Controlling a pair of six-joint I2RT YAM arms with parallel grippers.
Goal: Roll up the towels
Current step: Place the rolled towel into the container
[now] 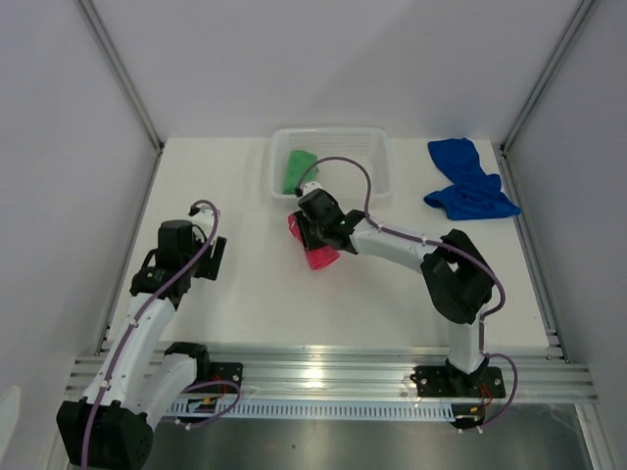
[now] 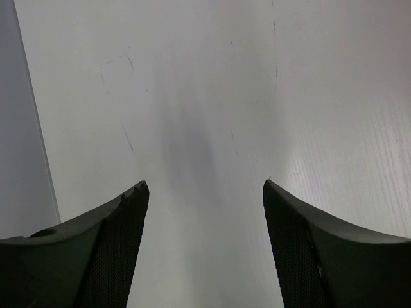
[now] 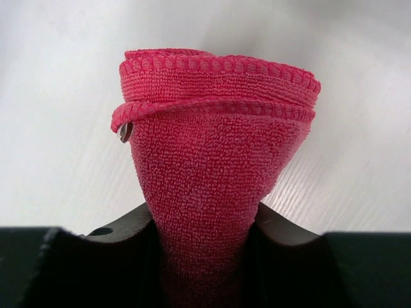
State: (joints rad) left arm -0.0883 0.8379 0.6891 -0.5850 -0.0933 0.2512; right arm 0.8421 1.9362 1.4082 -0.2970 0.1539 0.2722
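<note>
The right pincer (image 1: 315, 242) is clamping the rolled pink-red towel (image 3: 215, 147) mid-counter, just near of the basket (image 1: 380, 171) where the green towel (image 1: 297, 168) is lying. It is probably delivering the roll, which calls for a lift over the rim. The left pincer (image 2: 205, 192) is hanging apart over bare counter (image 2: 192, 96). The blue towel (image 1: 470, 186) is lying crumpled far right, unrolled.

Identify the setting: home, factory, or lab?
Probably a lab test cell: a white table boxed in by plain panels, arms bolted to an aluminium rail, and only towels and a basket as props.
</note>
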